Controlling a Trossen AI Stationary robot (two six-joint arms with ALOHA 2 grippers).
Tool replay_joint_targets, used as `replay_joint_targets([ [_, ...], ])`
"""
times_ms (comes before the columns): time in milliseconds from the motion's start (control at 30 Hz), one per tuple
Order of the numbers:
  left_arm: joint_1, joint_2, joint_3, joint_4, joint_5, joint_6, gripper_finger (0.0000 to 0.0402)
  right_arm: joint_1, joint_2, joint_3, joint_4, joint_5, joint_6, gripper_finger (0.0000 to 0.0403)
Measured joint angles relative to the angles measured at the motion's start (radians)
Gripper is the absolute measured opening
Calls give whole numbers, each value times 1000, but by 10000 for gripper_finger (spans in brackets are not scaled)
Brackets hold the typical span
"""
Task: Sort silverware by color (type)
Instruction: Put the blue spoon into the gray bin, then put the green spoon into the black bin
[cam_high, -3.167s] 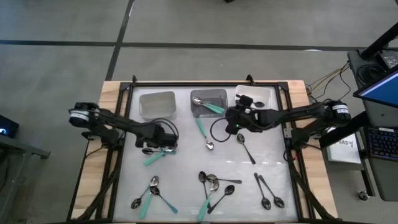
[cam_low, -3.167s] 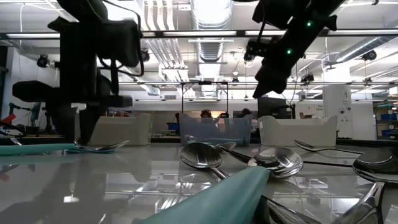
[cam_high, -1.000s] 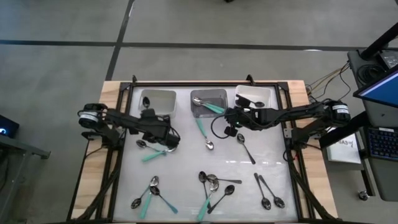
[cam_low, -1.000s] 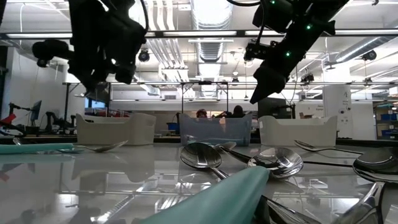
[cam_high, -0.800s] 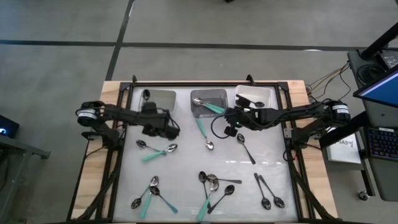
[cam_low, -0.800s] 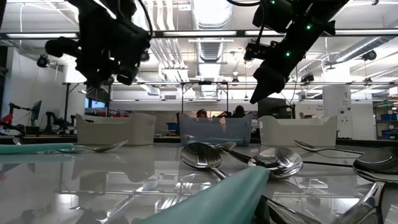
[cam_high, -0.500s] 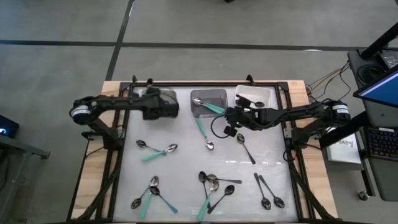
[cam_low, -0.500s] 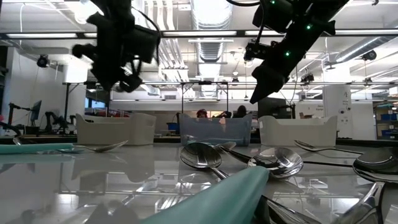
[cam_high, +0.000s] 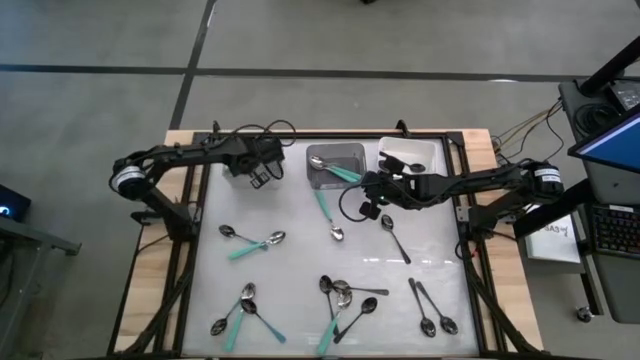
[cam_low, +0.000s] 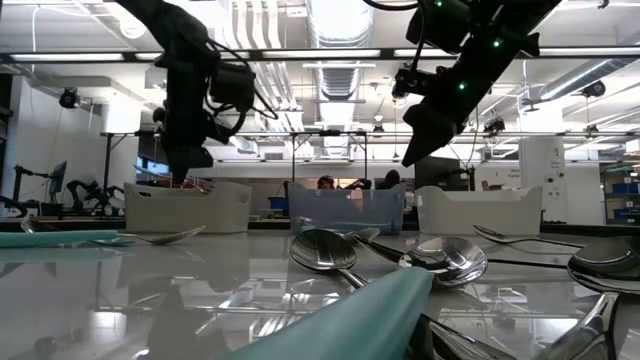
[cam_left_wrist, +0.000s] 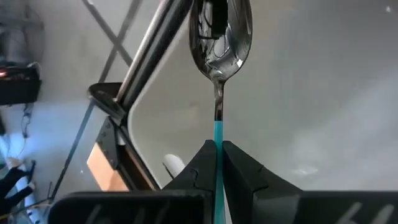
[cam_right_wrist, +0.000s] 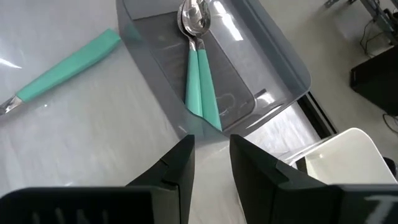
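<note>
Left gripper (cam_left_wrist: 217, 152) clamped teal-handled spoon (cam_left_wrist: 219, 37), long axis running straight out from jaws, bowl farthest. Right gripper (cam_right_wrist: 210, 155) parted, empty, middle bin (cam_right_wrist: 273, 56) just ahead.

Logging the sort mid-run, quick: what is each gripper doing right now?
Left gripper: shut on a teal-handled spoon, over the left bin.
Right gripper: open, empty, near the middle bin.

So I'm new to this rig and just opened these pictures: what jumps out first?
The left gripper, raised over the table's far left bin, pinches a teal-handled spoon by its handle. The right gripper hangs open by the middle bin, which holds two teal-handled spoons. More spoons lie scattered nearer.
</note>
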Motion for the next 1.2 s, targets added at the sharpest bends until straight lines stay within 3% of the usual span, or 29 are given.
replay_joint_targets([
  [167, 20, 0, -2, 25, 21, 27, 6, 0, 0, 0, 0, 0, 1, 93],
  [367, 19, 0, -2, 32, 143, 31, 30, 0, 0, 0, 0, 0, 3, 93],
  [533, 19, 0, -2, 32, 183, 29, 54, 0, 0, 0, 0, 0, 3, 93],
  [767, 14, 0, -2, 30, 574, 53, 62, 0, 0, 0, 3, 0, 3, 93],
  [833, 2, 1, 7, 25, 627, 53, 60, 0, 0, 0, 9, 0, 3, 93],
  [1200, -84, 1, 164, 3, 585, 58, 58, 0, 0, 0, 15, 1, 17, 93],
])
